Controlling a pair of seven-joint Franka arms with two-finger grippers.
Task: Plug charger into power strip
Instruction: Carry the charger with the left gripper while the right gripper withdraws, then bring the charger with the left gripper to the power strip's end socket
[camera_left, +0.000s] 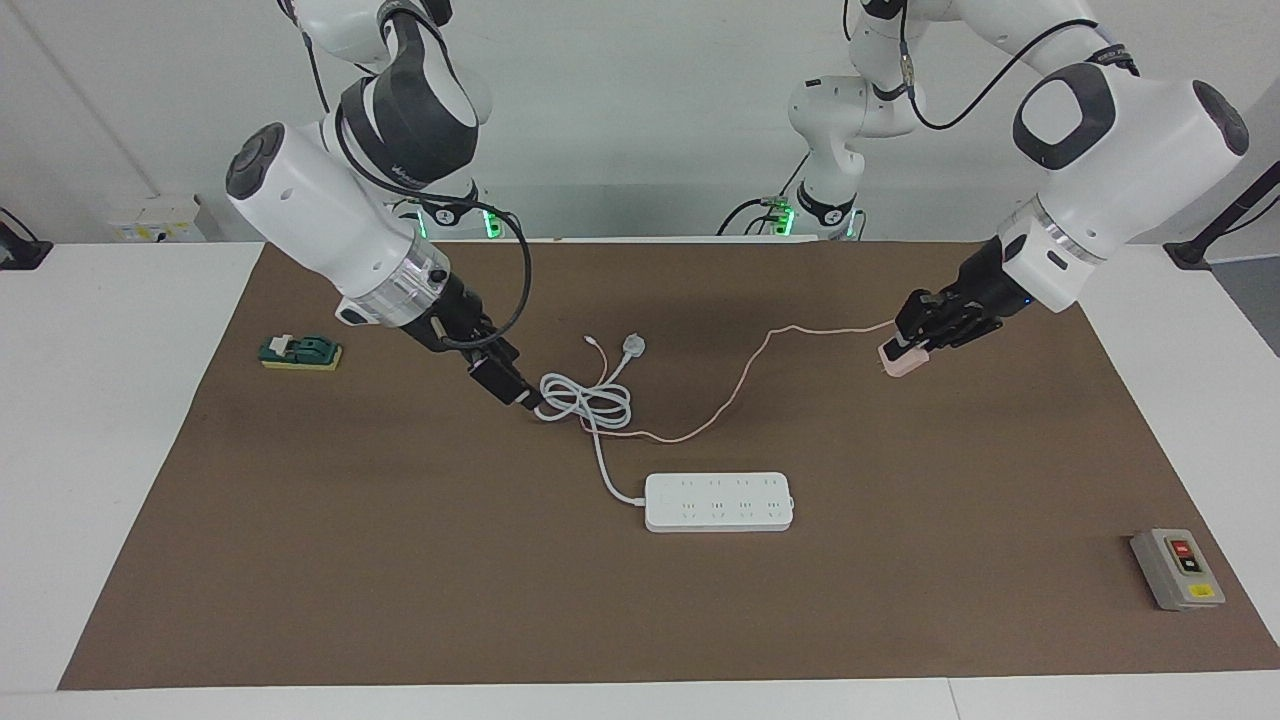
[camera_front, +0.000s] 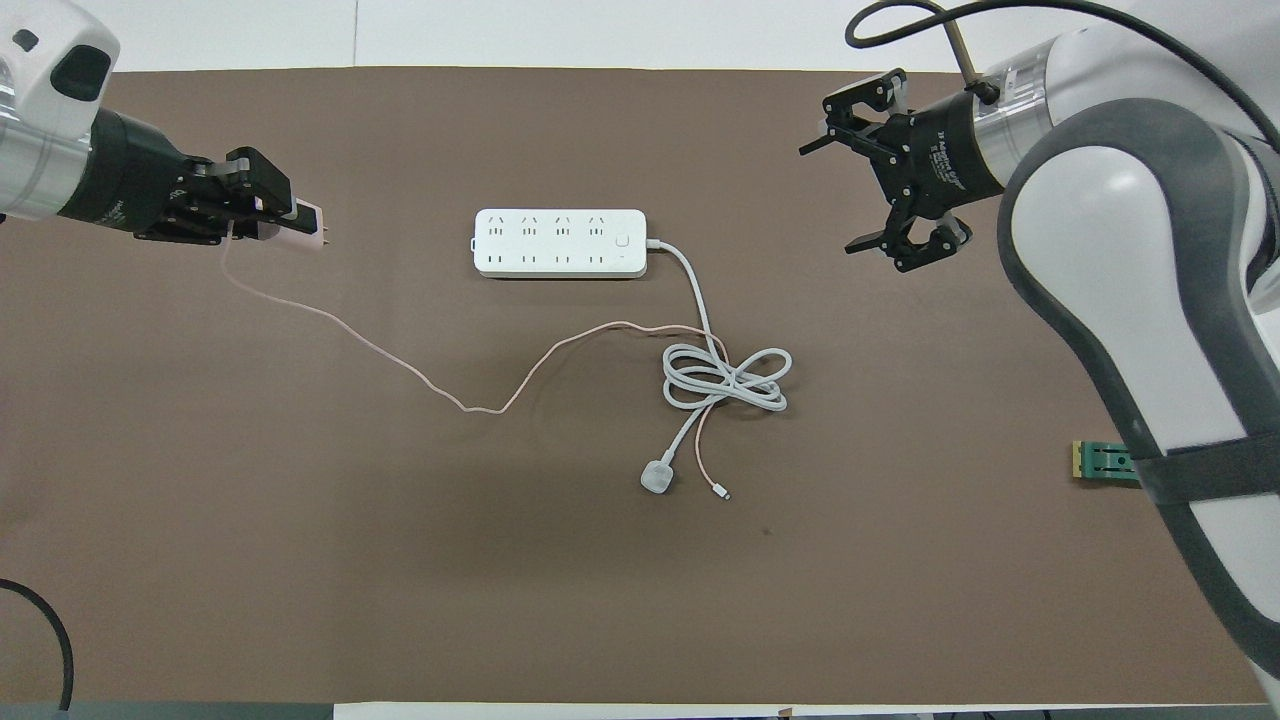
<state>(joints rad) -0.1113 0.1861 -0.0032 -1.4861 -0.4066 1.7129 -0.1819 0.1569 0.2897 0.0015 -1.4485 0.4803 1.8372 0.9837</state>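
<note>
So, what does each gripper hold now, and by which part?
The left gripper holds the charger by its cube body, prongs free. The right gripper is open and holds nothing.

We see the scene from two high, fairly distant cameras set half a turn apart: one looks across the table at our two arm bases, the other looks steeply down from above our own end. Both take in the brown mat (camera_left: 400, 560) (camera_front: 400, 560) and the power strip (camera_left: 719, 502) (camera_front: 559, 243) lying on it.
</note>
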